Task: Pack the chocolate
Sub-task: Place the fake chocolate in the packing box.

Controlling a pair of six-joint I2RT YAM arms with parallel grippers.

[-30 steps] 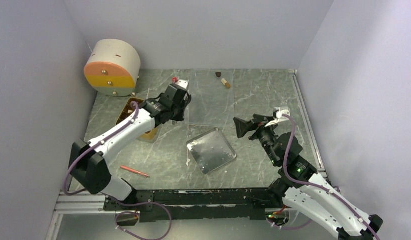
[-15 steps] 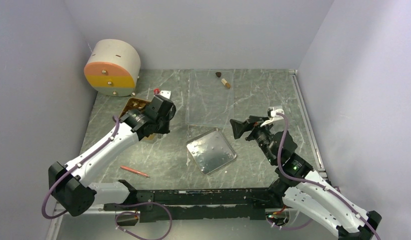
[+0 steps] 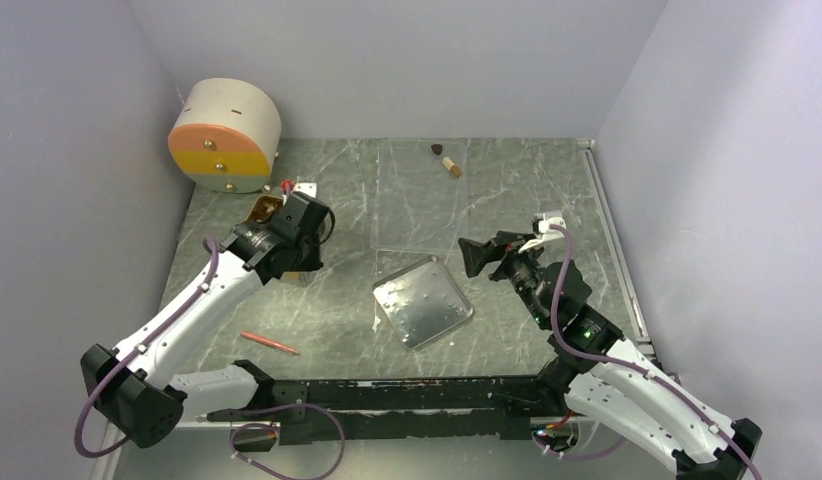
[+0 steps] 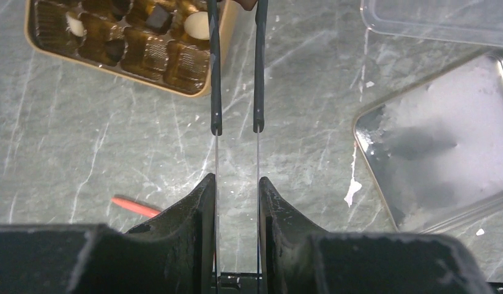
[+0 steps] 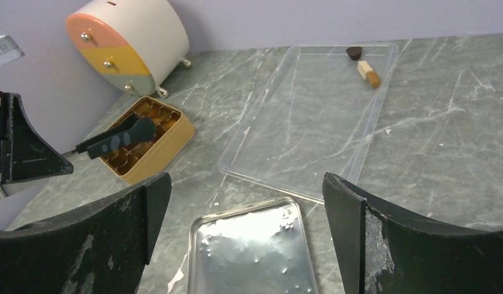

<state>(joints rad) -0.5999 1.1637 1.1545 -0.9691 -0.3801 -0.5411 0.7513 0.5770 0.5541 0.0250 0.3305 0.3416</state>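
Marbled grey table (image 3: pixel 327 305), chocolate (image 4: pixel 157 18) in golden box (image 4: pixel 123 76)

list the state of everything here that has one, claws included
left claw: shut on the tongs
tongs: held, tips over the chocolate box
right claw: wide open, empty
chocolate box: open, some compartments filled, some empty
clear tray: flat, mostly bare
chocolate pieces: loose in the clear tray's far corner
metal tray: empty, smeared
drawer unit: drawers look shut
pen: lying flat, untouched
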